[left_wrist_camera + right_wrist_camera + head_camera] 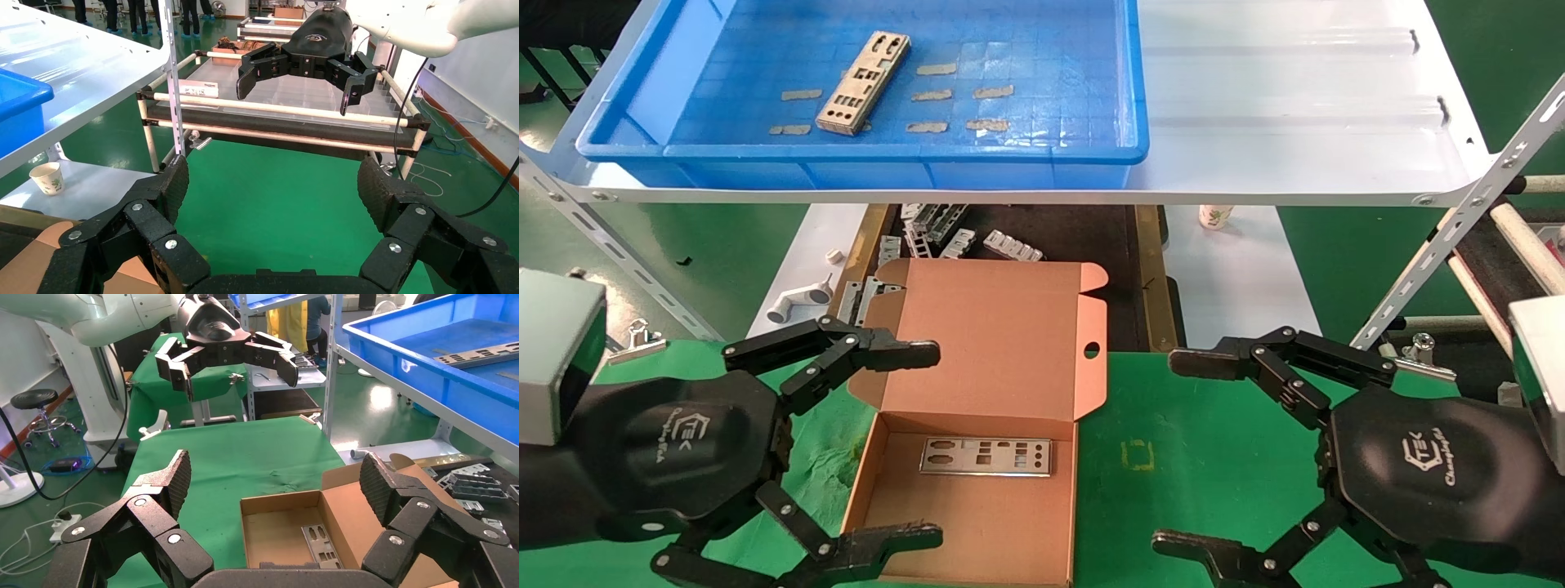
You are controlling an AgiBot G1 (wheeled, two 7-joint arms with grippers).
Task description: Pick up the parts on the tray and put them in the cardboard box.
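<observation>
One silver punched part (863,82) lies slantwise in the blue tray (1091,82) on the white shelf at the back left; the same part (483,354) and tray (428,361) show in the right wrist view. A second part (986,456) lies flat on the floor of the open cardboard box (977,343), also seen as a plate (320,543) in the box (275,530). My left gripper (928,445) hovers open at the box's left side, empty. My right gripper (1185,453) is open and empty over the green mat, right of the box.
Ribbed grey brackets (1012,245) and a white pipe fitting (797,300) lie on the lower table behind the box. A paper cup (1214,216) stands under the shelf edge. A slanted metal shelf strut (1459,220) and a roller rack (1524,245) are at the right.
</observation>
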